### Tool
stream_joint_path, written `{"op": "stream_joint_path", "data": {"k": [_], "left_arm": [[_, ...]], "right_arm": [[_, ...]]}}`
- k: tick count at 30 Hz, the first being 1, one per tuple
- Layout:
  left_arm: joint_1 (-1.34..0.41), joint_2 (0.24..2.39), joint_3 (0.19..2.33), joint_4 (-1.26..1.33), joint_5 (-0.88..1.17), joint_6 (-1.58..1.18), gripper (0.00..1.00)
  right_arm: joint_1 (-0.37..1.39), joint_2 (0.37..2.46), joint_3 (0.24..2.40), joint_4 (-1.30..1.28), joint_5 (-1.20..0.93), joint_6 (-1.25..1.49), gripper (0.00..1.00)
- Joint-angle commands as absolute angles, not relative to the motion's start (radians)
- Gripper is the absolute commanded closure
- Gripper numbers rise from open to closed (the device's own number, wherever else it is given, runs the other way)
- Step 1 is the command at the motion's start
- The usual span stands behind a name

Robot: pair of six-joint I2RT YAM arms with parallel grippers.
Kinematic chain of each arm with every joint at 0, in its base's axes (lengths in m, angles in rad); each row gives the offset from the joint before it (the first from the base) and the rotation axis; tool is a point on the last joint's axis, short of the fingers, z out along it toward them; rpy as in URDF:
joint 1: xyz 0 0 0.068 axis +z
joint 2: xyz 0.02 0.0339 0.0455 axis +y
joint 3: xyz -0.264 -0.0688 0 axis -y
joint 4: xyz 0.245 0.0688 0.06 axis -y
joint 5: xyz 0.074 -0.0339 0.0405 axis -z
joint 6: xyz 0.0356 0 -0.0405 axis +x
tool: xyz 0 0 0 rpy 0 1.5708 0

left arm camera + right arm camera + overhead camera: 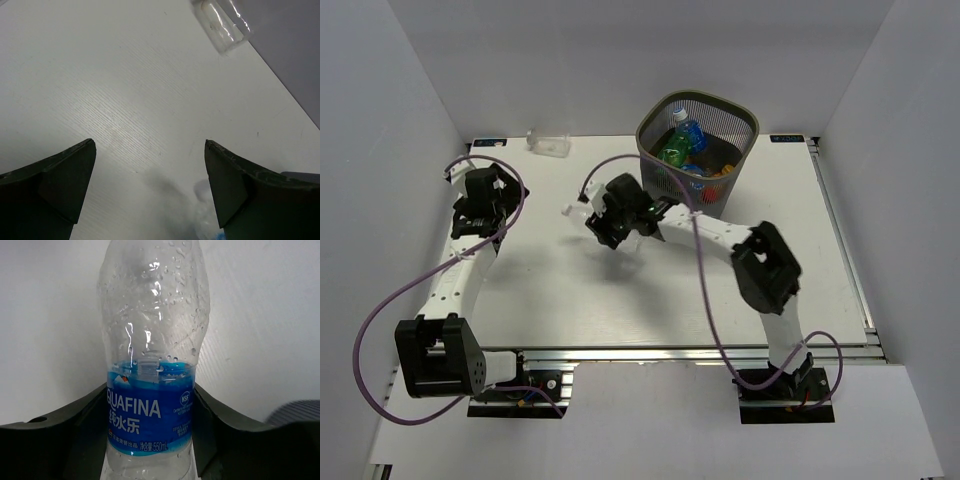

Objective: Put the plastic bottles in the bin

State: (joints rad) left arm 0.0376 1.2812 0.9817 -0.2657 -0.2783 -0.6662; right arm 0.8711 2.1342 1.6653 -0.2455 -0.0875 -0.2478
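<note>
Squeezing the blue-label bottle (150,315) right on its label, the right pincer (150,405) has one finger on each side and is closed on it. From above, this pincer hangs over the surface (570,290), just to the left of the bin (650,118). The bottle is lifted off the surface.

The bottle looks empty, with only tiny drops inside, so I think it is very light. Its top part is dented, so the plastic must be thin and soft, and it will squash if pressed hard. The outside is smooth and could slip. The label part is round and full, so that looks like the best place to hold it, with a soft but firm squeeze. I think a drop into the bin will not hurt it.

The bin is much bigger than any bottle. A green bottle (672,152) and some others lie inside it.

The left pincer (150,145) is open wide and holds nothing. A plain clear bottle (222,25) lies on its side ahead of it, near the far wall. It looks thin and light too. It may roll, so it is best held across its middle.
</note>
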Motion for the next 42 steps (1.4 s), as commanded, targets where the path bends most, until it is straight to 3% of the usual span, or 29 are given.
{"op": "stream_joint_path", "data": {"k": [1,6,10,14,15,16,18,19,21,28,36,42], "left_arm": [[0.044,1.259,1.029,-0.253,-0.308,-0.660,0.02],[0.046,1.299,1.061,-0.238,-0.279,-0.652,0.02],[0.046,1.350,1.097,-0.224,-0.261,-0.627,0.02],[0.048,1.419,1.155,-0.212,-0.273,-0.615,0.02],[0.048,1.439,1.178,-0.233,-0.268,-0.618,0.02],[0.048,1.459,1.233,-0.250,-0.268,-0.621,0.02],[0.048,1.524,1.287,-0.278,-0.270,-0.643,0.02],[0.048,1.548,1.334,-0.278,-0.262,-0.646,0.02],[0.048,1.598,1.393,-0.291,-0.252,-0.655,0.02],[0.048,1.912,1.670,-0.275,-0.146,-0.701,0.02],[0.049,2.255,2.044,-0.269,0.035,-0.830,0.02],[0.058,2.359,2.043,-0.076,0.051,-0.963,0.02]], "right_arm": [[0.874,1.827,1.646,-0.160,-0.176,-0.276,0.67],[0.809,1.580,1.603,-0.068,-0.102,-0.304,0.69],[0.668,1.532,1.627,-0.038,0.066,-0.305,0.72],[0.501,1.565,1.690,-0.110,0.075,-0.230,0.70],[0.473,1.565,1.690,-0.123,0.071,-0.216,0.66],[0.454,1.562,1.681,-0.136,0.066,-0.206,0.52],[0.420,1.533,1.642,-0.129,0.025,-0.199,0.42],[0.416,1.520,1.602,-0.117,0.017,-0.202,0.21],[0.411,1.490,1.585,-0.106,0.009,-0.207,0.12],[0.377,1.422,1.608,-0.054,-0.095,-0.195,0.11],[0.338,1.295,1.445,0.093,-0.063,-0.184,0.11],[0.311,1.198,1.306,0.121,-0.020,-0.178,0.11]]}}
